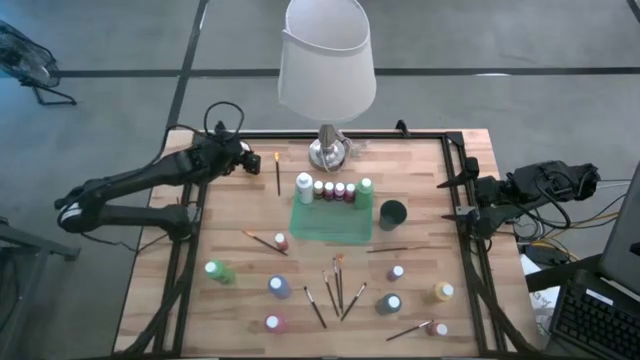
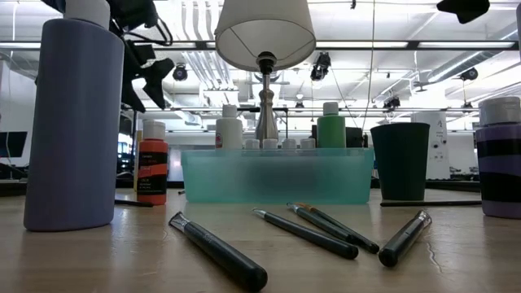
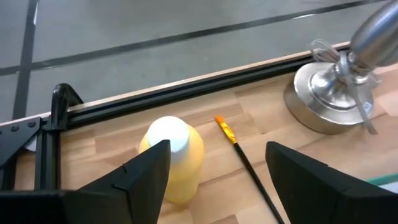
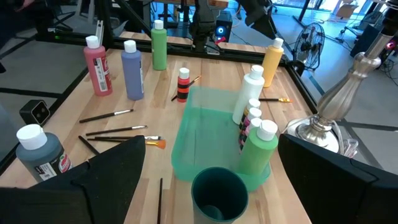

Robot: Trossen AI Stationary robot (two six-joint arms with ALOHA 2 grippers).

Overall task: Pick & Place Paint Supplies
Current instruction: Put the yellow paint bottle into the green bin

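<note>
Nearest the low cam: purple bottle on the bench, w/ a fan of dark-handled brushes lying flat across the front, apart from each other at the handles. Same cluster sits mid-front in the high view, brushes splayed betw. scattered capped bottles: green bottle, blue bottle, red bottle and, toward the right side, a yellow bottle. Small orange-red bottle stands upright further back, just beside a lone brush.

Mid-bench: translucent green tray w/ a row of bottles along its far wall, a tall white bottle at one end and a green one at the other, small dark ones betw. Dark cup stands just beside the tray, upright, apart from it.

Far edge: lamp w/ silver base just in front of the back rail. An orange-tipped brush lies near it. Left gripper is at the far-left corner, jaws spread and released, straddling nothing tight; a yellow bottle stands upright just ahead of one finger, the brush running betw. the fingers further off. Right gripper waits at the right bench edge, jaws wide apart, empty.
</note>
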